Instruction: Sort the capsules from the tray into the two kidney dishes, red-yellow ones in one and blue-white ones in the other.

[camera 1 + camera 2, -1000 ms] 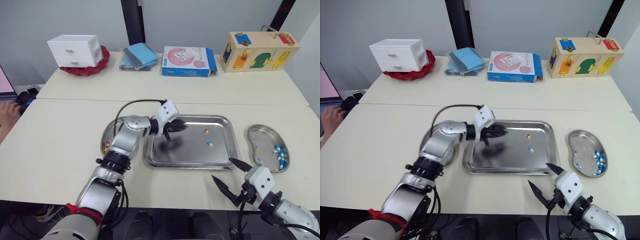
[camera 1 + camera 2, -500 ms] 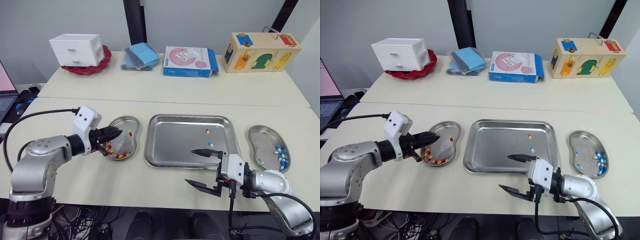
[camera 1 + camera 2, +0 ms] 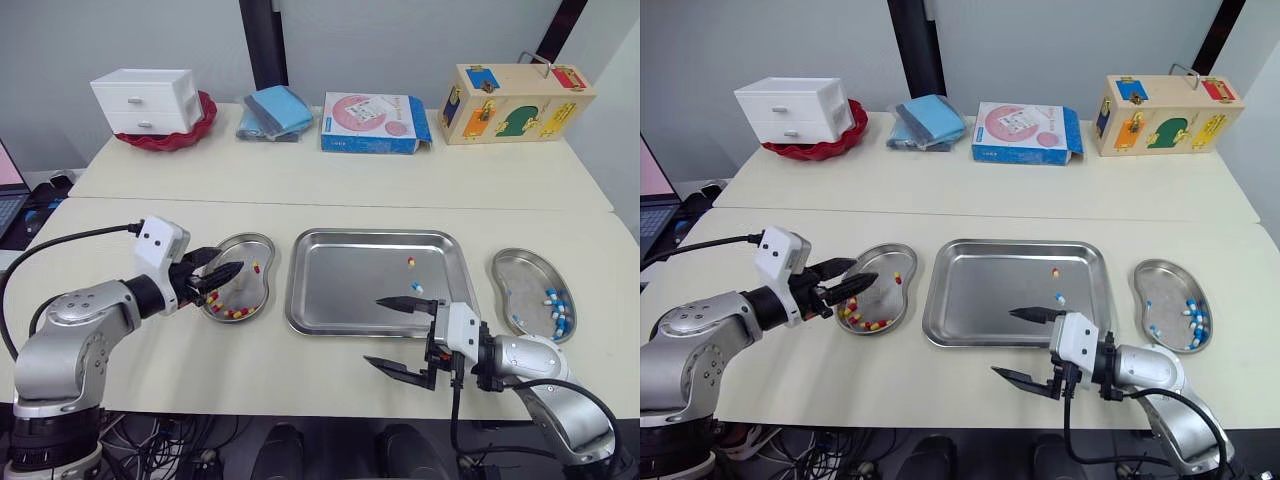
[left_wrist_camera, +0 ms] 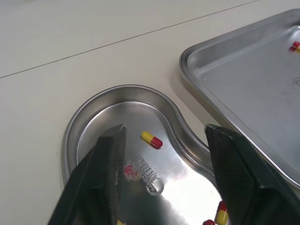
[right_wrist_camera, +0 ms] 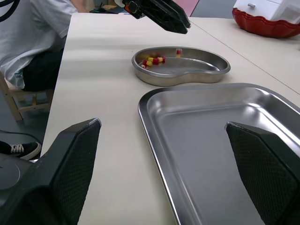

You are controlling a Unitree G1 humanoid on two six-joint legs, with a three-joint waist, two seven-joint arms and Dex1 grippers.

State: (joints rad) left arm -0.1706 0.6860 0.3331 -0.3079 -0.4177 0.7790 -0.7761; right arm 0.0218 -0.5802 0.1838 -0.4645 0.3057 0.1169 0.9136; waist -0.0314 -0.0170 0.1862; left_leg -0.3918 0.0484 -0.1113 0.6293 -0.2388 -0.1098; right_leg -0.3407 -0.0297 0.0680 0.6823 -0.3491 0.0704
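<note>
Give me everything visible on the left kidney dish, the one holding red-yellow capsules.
The left kidney dish is shiny bare metal, bean-shaped, with a raised rim and stamped lettering on its floor. It lies flat on the cream table, just left of the tray, a narrow gap between them. Its red-yellow capsules cluster at the near end; one lies apart farther back. The left gripper, open, hangs over its left side.

- Tray [image 3: 340,300]: left and centre floor bare, open from above. A red-yellow capsule [image 3: 411,262] and a blue-white capsule [image 3: 418,288] lie right of its centre.
- Left kidney dish [image 3: 262,243]: the left gripper [image 3: 228,262], fingers apart, hangs over its left half.
- Right gripper [image 3: 372,330]: spread wide, straddling the tray's lower rim.
- Right kidney dish [image 3: 520,262]: nothing above it.
- Table [image 3: 300,365]: lower centre bare.
- Drawer unit [image 3: 145,100] and wooden box [image 3: 518,90]: along the top of the frame, well apart.
</note>
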